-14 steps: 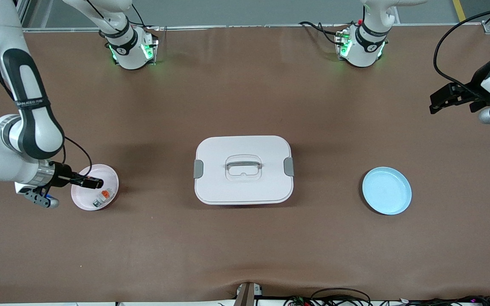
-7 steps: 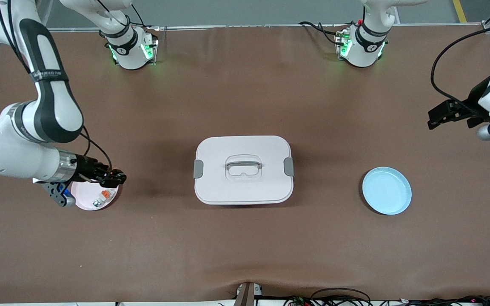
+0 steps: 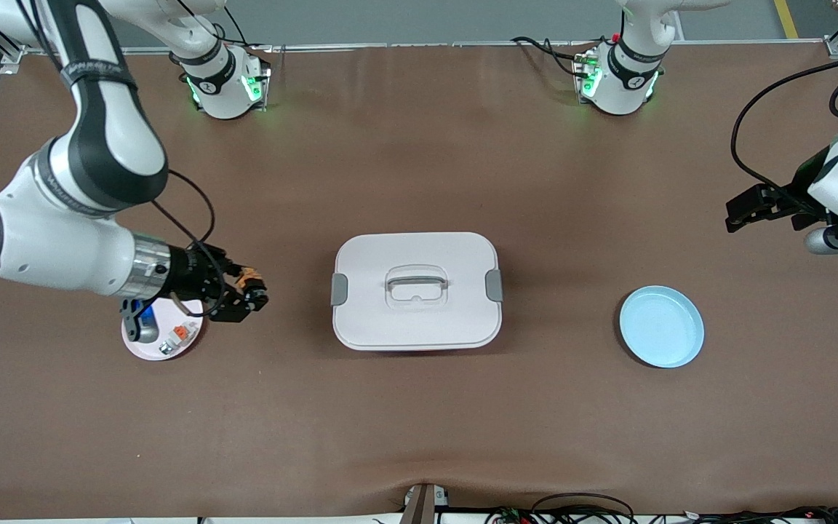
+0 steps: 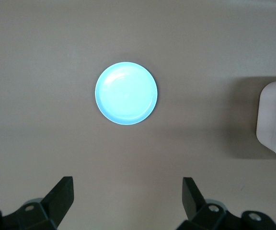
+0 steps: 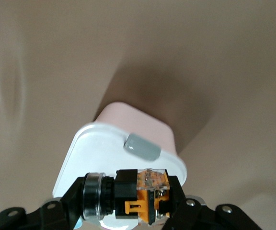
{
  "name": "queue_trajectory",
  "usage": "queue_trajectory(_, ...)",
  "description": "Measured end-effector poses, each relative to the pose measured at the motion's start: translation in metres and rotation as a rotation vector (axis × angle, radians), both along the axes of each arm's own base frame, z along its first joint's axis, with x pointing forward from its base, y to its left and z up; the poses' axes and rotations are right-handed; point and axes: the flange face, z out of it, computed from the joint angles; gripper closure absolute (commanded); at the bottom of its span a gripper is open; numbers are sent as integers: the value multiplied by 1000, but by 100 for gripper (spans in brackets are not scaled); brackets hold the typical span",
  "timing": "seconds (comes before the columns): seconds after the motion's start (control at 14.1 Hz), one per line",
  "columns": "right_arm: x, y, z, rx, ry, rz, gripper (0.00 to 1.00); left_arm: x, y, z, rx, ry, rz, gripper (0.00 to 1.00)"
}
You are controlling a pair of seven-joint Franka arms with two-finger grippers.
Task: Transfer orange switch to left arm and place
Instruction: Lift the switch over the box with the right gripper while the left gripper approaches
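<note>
Gripping the small black-and-orange switch point(image 5: 128, 194), the right tool point(image 3: 248, 291) hangs between pink plate point(image 3: 144, 350) and white lidded box point(image 3: 416, 291) — the left tool point(image 3: 743, 212) waits, fingers spread, over the brown counter point(image 3: 419, 422).

Box point(image 3: 416, 291) mid-table between two plates point(image 3: 162, 338) point(image 3: 661, 326), one toward each arm's end

Right pincer point(image 3: 248, 295) clamped, raised — left pincer point(image 3: 743, 213) agape, waiting.

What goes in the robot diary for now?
right gripper: shut on switch, over table beside box | left gripper: open, waiting above blue plate
</note>
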Motion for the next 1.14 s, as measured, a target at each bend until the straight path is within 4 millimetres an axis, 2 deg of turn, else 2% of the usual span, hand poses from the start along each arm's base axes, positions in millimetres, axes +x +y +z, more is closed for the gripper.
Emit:
queue_trajectory(0.21, -11, 41, 9, -9, 72, -109, 100, -9, -9, 4, 2, 29, -17, 0)
queue_trajectory(0.43, -21, 77, 18, -7, 123, -205, 100, -20, -35, 9, 4, 52, -62, 0)
queue_trajectory(0.78, -35, 150, 47, 36, 148, -381, 100, -29, -79, -4, -18, 83, -142, 0)
queue_trajectory(0.92, -38, 167, 48, 42, 169, -418, 100, -35, -101, -3, -90, 95, -169, 0)
queue_trajectory(1.14, -38, 177, 46, 45, 196, -464, 100, -37, -125, 2, -255, 89, -180, 0)
